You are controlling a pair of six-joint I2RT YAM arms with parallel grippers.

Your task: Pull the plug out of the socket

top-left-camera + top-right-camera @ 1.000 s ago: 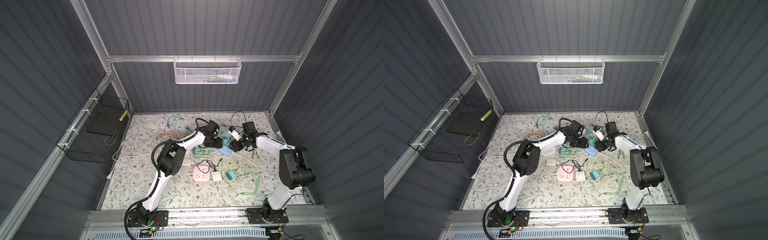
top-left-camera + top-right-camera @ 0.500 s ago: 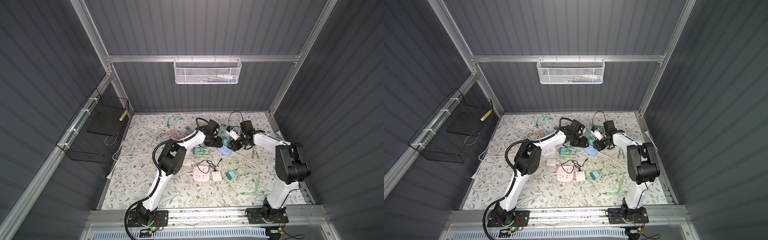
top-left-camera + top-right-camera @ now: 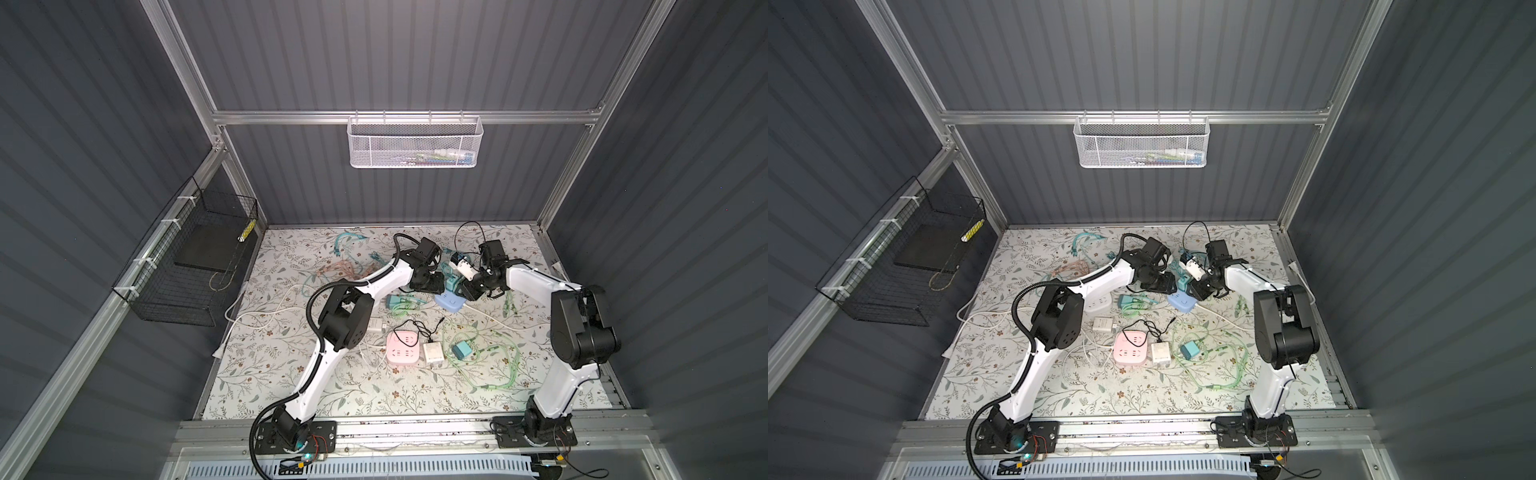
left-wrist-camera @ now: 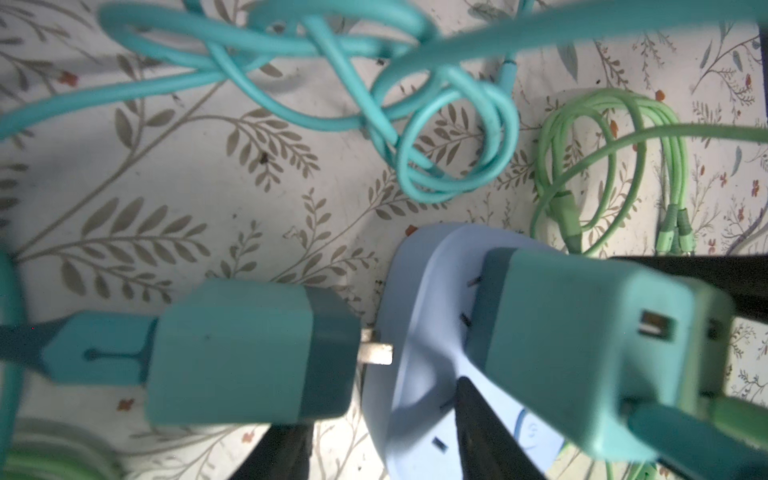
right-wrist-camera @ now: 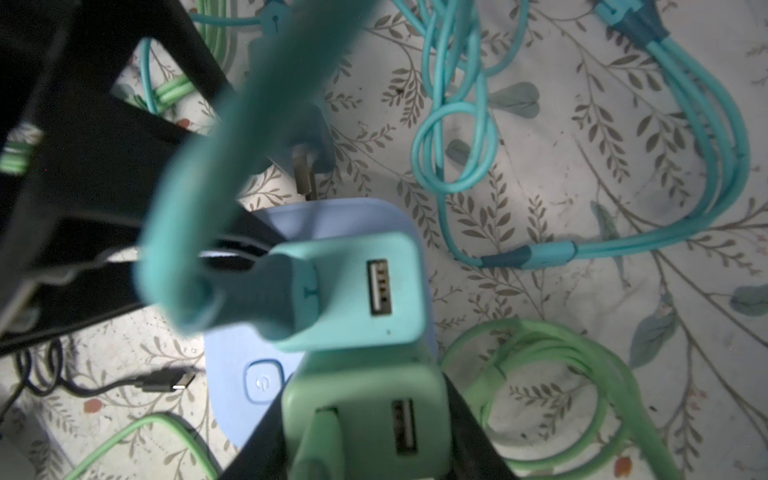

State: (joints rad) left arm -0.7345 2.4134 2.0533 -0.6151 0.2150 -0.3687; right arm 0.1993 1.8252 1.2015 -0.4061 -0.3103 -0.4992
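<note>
A light blue socket block lies on the floral mat at mid-back, seen in both top views. Two plugs stand in it: a teal one and a green one. My right gripper is shut on the green plug, its fingers pressed on both sides. My left gripper straddles the socket's end, one finger on its face, the other beside it with mat showing between. A loose teal plug lies next to the socket, prongs bare.
Teal cables and green cables coil around the socket. A pink socket block, a white adapter and a small teal charger lie nearer the front. A white adapter sits in front of the grippers. A black USB lead rests beside the socket.
The right gripper has edged in over the socket and its jaws have closed onto the green plug. The left jaws have narrowed a little around the socket's end.
</note>
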